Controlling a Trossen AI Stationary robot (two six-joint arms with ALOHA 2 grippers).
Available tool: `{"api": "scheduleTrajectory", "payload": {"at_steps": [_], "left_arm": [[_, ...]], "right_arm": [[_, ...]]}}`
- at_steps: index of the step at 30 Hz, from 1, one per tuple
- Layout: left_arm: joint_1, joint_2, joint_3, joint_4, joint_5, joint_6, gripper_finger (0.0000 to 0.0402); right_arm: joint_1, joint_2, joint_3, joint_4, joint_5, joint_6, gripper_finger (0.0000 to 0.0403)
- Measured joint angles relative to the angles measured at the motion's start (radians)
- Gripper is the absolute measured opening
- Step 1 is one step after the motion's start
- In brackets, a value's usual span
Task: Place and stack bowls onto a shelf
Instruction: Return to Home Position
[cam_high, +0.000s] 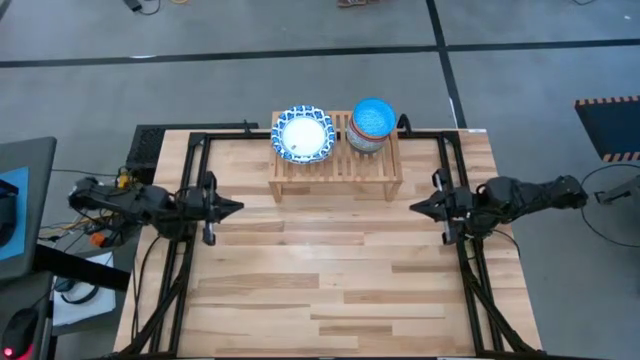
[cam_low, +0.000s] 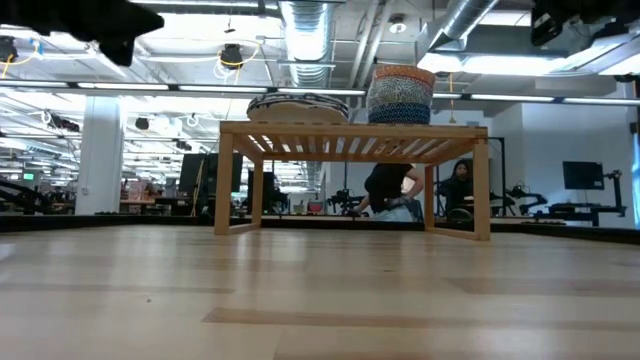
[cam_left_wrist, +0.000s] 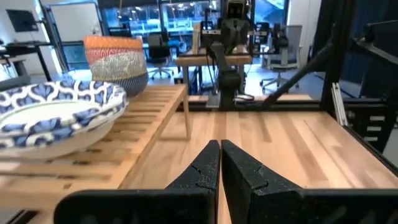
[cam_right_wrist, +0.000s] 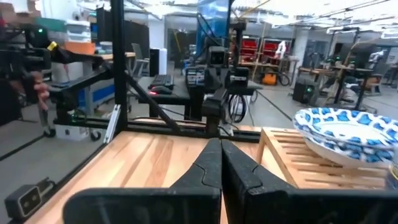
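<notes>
The light-wood shelf (cam_high: 336, 163) stands at the table's far middle. On its slatted top, a stack of wide white bowls with blue patterned rims (cam_high: 302, 135) sits on the left half, and a stack of smaller bowls, bright blue on top (cam_high: 372, 124), on the right half. In the low view both stacks show on top of the shelf (cam_low: 350, 132): wide bowls (cam_low: 297, 106), small bowls (cam_low: 401, 93). My left gripper (cam_high: 240, 208) is shut and empty at the table's left. My right gripper (cam_high: 412, 207) is shut and empty at the table's right.
A black frame (cam_high: 320, 135) runs round the table's edges behind and beside the shelf. The wooden tabletop (cam_high: 330, 280) stretches between and in front of the two grippers. People sit in the room beyond the table (cam_low: 392, 190).
</notes>
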Motion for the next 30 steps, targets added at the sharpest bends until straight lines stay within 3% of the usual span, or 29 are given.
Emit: {"api": "scheduleTrajectory", "payload": {"at_steps": [5, 13, 23, 30], "left_arm": [[0.000, -0.114, 0.000, -0.099, -0.003, 0.000, 0.0000], [0.000, -0.234, -0.045, -0.101, -0.037, 0.053, 0.0000], [0.000, -0.235, -0.260, 0.215, -0.028, 0.035, 0.0000], [0.000, -0.235, -0.279, 0.178, -0.005, 0.011, 0.0000]], "right_arm": [[0.000, -0.099, -0.063, -0.003, 0.010, 0.000, 0.0018], [0.000, -0.235, -0.149, -0.004, 0.012, 0.017, 0.0019], [-0.009, -0.297, -0.230, 0.011, 0.013, 0.059, 0.0019], [-0.034, -0.297, -0.271, 0.023, 0.010, 0.102, 0.0020]]}}
